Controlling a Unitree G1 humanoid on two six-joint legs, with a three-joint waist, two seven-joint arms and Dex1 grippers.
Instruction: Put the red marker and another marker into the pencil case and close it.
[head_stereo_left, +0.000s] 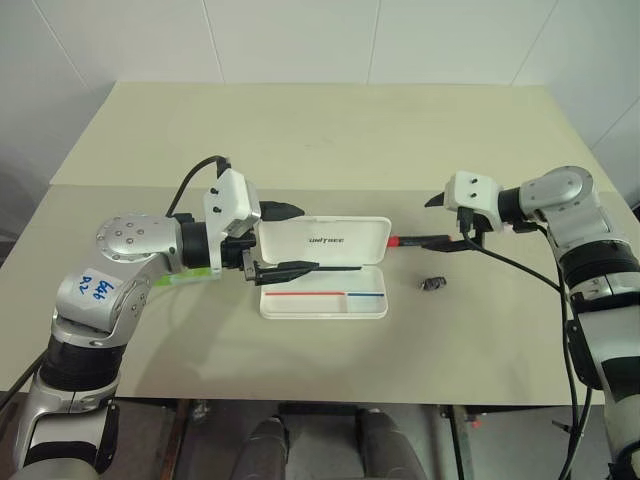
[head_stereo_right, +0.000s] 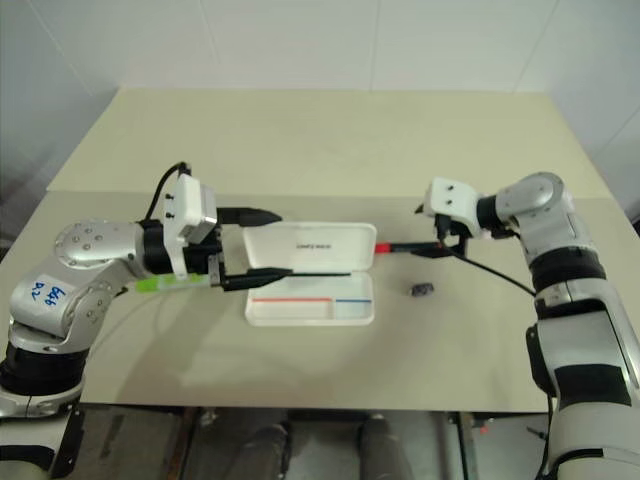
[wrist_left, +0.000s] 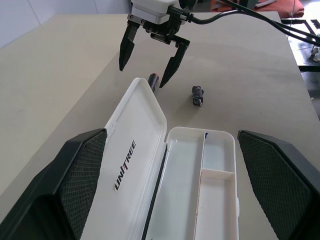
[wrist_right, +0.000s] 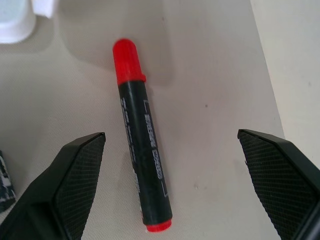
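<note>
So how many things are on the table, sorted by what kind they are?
Markers: 2, the red marker and the green marker
Pencil case: 1, open
Small dark object: 1
Total: 4

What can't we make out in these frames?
- Green marker: mostly hidden behind the left arm in the head views; its full length and cap end can't be seen.
- Red marker: in the head views its barrel is partly covered by the right gripper.
- Small dark thing on the table: too small to identify.
- Case lid lettering: too small to read in the head views.
- Case, left wrist view: near end cut off by the picture's edge.
</note>
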